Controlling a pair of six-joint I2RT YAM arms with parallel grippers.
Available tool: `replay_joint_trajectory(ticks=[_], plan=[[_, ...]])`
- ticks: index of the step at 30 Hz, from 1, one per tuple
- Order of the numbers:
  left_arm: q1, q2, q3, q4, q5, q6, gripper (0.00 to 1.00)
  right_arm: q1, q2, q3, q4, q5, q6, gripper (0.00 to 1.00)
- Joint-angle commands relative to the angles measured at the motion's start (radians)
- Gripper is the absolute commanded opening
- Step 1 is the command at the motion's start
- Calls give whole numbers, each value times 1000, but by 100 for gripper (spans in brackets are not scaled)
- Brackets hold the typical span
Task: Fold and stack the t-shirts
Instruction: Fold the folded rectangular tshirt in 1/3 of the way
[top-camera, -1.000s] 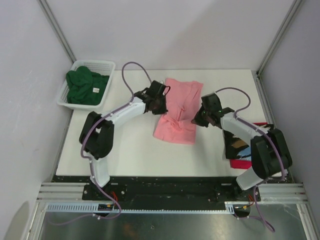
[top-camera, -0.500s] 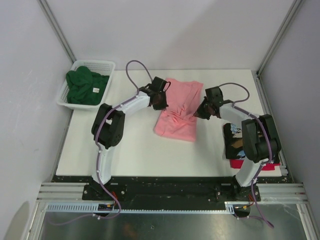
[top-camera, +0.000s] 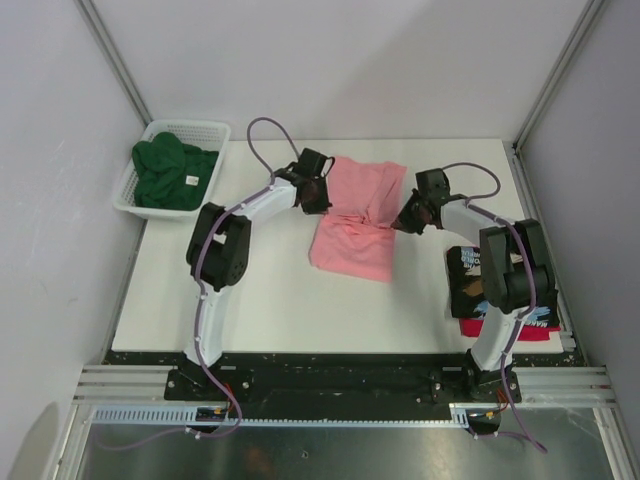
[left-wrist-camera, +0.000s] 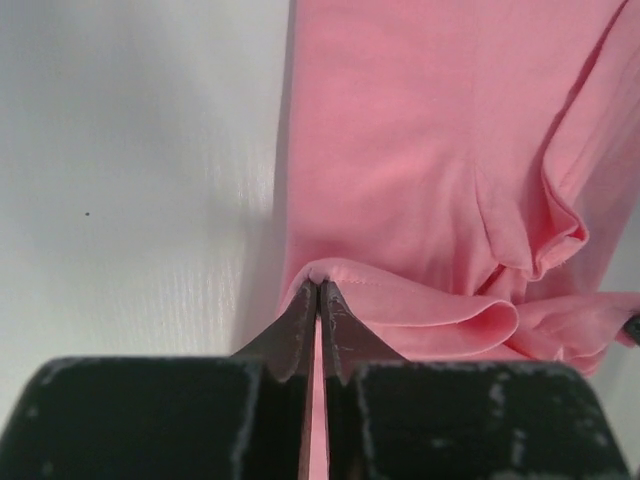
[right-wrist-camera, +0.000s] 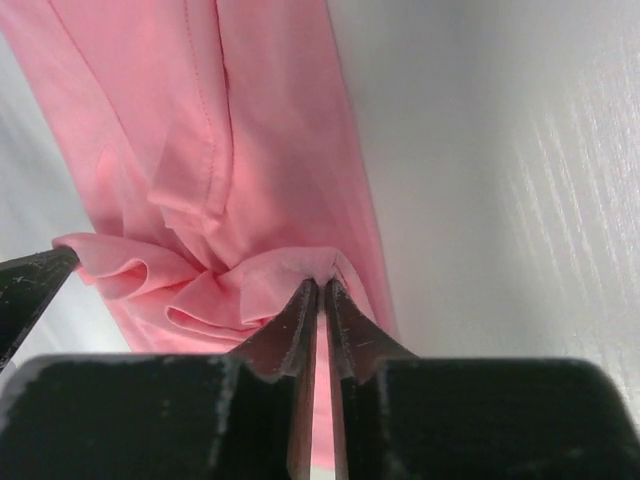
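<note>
The salmon-pink t-shirt (top-camera: 352, 235) lies mid-table, partly folded, with bunched ripples across its middle. My left gripper (top-camera: 318, 196) is shut on a fold at its left edge; the left wrist view shows the tips (left-wrist-camera: 318, 286) pinching a hem of the pink cloth (left-wrist-camera: 420, 150). My right gripper (top-camera: 403, 222) is shut on a fold at its right edge, its tips (right-wrist-camera: 320, 284) nipping a pink pleat (right-wrist-camera: 260, 100). A dark green t-shirt (top-camera: 170, 175) fills the basket. A black printed t-shirt (top-camera: 466, 283) lies on a red one (top-camera: 480, 327) at the right, partly hidden by my right arm.
The white mesh basket (top-camera: 200, 127) stands at the table's far left corner. Grey walls and metal posts close in the sides and back. Bare white tabletop (top-camera: 270, 300) lies in front of the pink shirt. The left gripper's fingertip (right-wrist-camera: 25, 285) shows in the right wrist view.
Both grippers have moved toward the far side, holding the pink shirt's edges. The arms have stretched out, and the cloth near the grippers has bunched over the shirt's middle.
</note>
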Motion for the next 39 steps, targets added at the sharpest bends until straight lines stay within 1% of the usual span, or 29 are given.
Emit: replay_joint_trajectory(ticks=[1, 4, 6, 7, 9, 10, 11, 14, 17, 19, 22, 25, 28, 34, 39], plan=[[13, 13, 57, 13, 29, 39, 12, -13, 19, 71, 3, -6, -44, 19], [27, -1, 68, 13, 42, 55, 39, -19, 8, 109, -30, -6, -76, 38], [37, -23, 69, 14, 49, 70, 54, -18, -3, 139, -67, 0, -104, 48], [41, -40, 65, 13, 50, 76, 58, -16, -12, 151, -87, 6, -117, 51], [45, -84, 38, 14, 42, 82, 62, 5, -38, 162, -119, 30, -140, 52], [46, -108, 19, 14, 38, 83, 61, 27, -50, 164, -135, 44, -152, 51], [47, -130, -1, 14, 36, 82, 58, 52, -60, 164, -151, 65, -164, 48], [46, -184, -66, 14, 65, 74, 45, 120, -69, 165, -202, 113, -186, 35], [46, -229, -135, 14, 95, 52, 28, 174, -60, 165, -219, 120, -202, 23], [45, -262, -185, 15, 108, 39, 19, 205, -50, 165, -227, 117, -208, 19], [45, -311, -263, 18, 118, 25, 10, 245, -25, 165, -222, 115, -213, 18], [45, -351, -339, 29, 131, 15, 7, 253, 23, 187, -211, 115, -218, 18], [45, -385, -406, 45, 146, 13, 5, 244, 93, 262, -219, 118, -239, 20], [46, -450, -505, 66, 167, 20, 5, 222, 313, 566, -341, 175, -301, 26], [46, -487, -554, 72, 178, 26, 9, 203, 468, 794, -436, 190, -336, 32]])
